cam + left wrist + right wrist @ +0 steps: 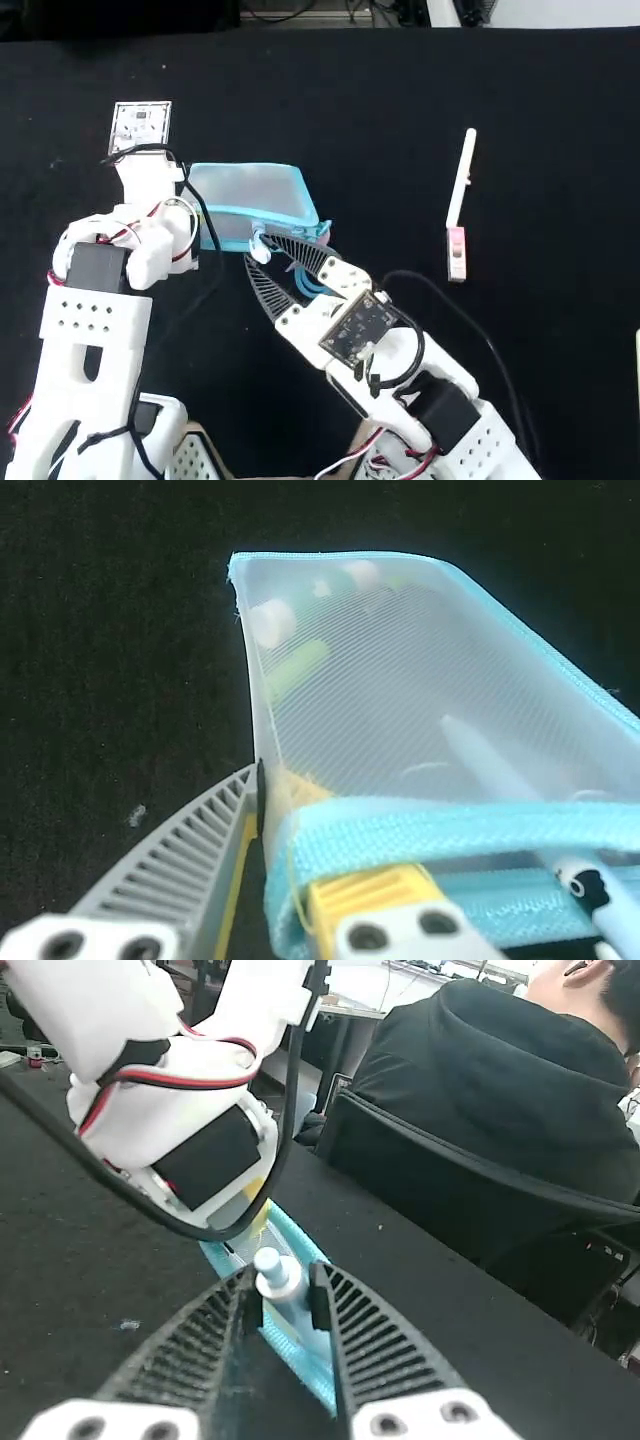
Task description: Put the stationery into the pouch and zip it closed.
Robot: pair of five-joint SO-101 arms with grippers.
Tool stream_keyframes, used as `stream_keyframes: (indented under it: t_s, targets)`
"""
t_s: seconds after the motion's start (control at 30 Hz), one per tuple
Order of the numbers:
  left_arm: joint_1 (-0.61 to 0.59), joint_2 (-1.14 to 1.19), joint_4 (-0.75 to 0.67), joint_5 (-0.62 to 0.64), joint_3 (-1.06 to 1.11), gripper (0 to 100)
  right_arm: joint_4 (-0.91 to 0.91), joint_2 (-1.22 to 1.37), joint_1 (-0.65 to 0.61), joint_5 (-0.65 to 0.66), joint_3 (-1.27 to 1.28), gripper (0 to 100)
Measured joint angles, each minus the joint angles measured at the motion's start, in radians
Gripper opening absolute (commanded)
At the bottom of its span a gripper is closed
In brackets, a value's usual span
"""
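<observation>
At the mouth of the pouch (250,195), left of the table's (400,100) middle, the right gripper (280,1295) pinches a white pen (268,1265) while the left gripper (270,790) clamps the pouch's rim; pushed askew, the pen may snag the zip band (450,830) and tug the rim free.

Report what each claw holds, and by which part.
Left claw grips the pouch at its zipper-edge corner. Right claw pinches what looks like a white pen by its end.
</observation>
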Motion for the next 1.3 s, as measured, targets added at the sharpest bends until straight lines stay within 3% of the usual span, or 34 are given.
stream_keyframes:
  t_s: [0.1, 0.3, 0.7, 0.8, 1.07, 1.3]
  targets:
    - [0.0, 0.0, 0.0, 0.0, 0.0, 3, 0.0, 0.006, -0.015, 0.0, 0.002, 3.8]
    - [0.0, 0.002, 0.0, 0.0, 0.0, 3, 0.117, 0.02, -0.02, -0.002, 0.008, 22.3]
    - [0.002, 0.002, 0.0, 0.0, 0.0, 3, 0.328, 0.018, -0.014, 0.0, -0.232, 6.0]
    - [0.002, 0.002, 0.0, 0.0, 0.0, 3, 0.359, 0.008, 0.084, 0.0, -0.285, 5.8]
    - [0.003, -0.006, 0.0, 0.0, 0.017, 3, 0.393, 0.02, 0.503, -0.005, -0.308, 15.2]
    - [0.003, -0.006, 0.0, 0.0, 0.017, 3, 0.344, 0.284, 0.661, -0.178, -0.301, 16.0]
